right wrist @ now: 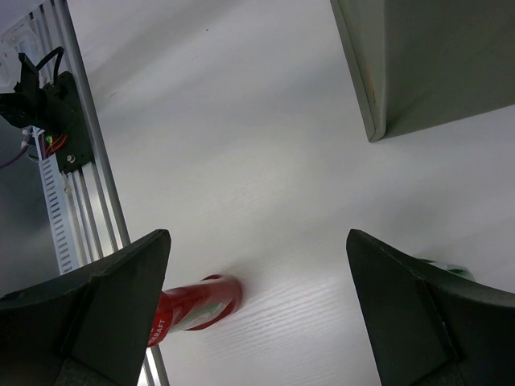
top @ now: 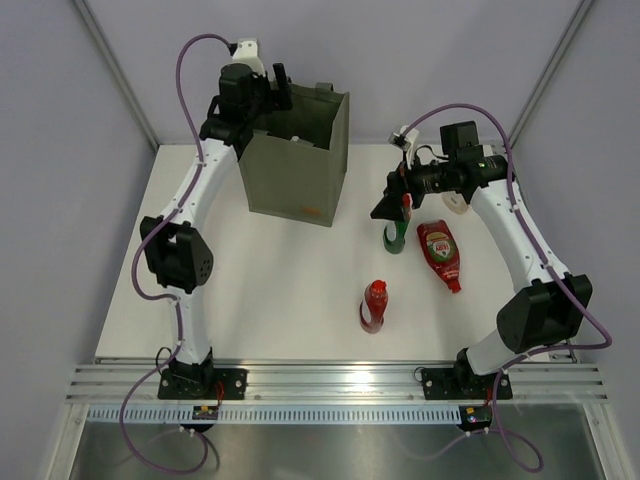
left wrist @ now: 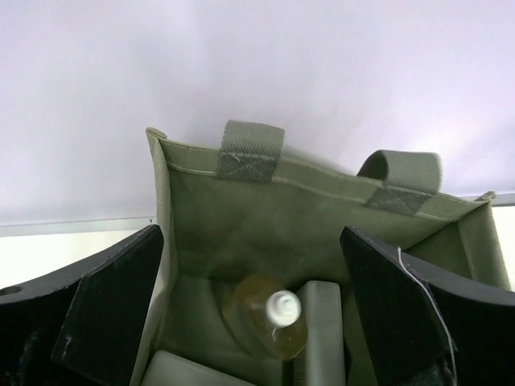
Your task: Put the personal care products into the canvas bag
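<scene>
Pickup of the green bottle (top: pixel 394 236), upright on the table (top: pixel 280 290) near the bag (top: pixel 295 180), looks underway: right gripper (top: pixel 388 207) hovers wide beside it and must close. Left gripper (top: pixel 268 100) gapes empty above the bag.

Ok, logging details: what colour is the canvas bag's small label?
Orange label; top external view shows it best.

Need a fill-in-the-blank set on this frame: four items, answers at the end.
1. Inside the canvas bag, the white-capped bottle holds ___ liquid.
2. The left claw, above the bag, is ___ (open/shut).
3. The green bottle has a ___ cap.
4. The red bottles on the table number ___.
Missing words: amber; open; red; two.
</scene>
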Action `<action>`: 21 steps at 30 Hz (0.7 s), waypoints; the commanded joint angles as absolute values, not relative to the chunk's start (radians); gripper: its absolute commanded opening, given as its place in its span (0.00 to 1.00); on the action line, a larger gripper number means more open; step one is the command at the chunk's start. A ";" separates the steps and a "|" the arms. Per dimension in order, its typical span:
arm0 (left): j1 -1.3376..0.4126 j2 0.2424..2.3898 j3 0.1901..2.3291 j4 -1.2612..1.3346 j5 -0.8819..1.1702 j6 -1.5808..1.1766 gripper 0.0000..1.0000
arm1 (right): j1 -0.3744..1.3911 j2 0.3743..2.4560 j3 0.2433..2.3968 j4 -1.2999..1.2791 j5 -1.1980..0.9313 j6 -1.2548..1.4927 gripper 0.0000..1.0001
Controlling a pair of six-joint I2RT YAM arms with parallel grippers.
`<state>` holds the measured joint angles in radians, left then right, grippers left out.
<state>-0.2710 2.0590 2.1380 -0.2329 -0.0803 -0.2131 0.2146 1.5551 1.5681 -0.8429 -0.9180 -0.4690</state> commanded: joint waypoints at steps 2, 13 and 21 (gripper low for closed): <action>-0.265 1.907 2.114 -0.152 -0.006 -0.204 0.99 | 0.207 1.499 1.605 -0.812 -0.851 -0.385 0.99; -0.207 1.347 1.508 -0.121 0.181 -0.278 0.99 | 0.113 1.280 1.289 -0.516 -0.416 -0.031 0.99; -0.190 0.877 1.071 -0.173 0.143 -0.314 0.99 | 0.135 1.181 0.953 -0.263 -0.333 0.078 1.00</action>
<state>-0.1959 0.9730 1.1542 -0.1696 0.1390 -0.2867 0.1162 1.2121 1.0187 -0.4149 -0.3840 0.0341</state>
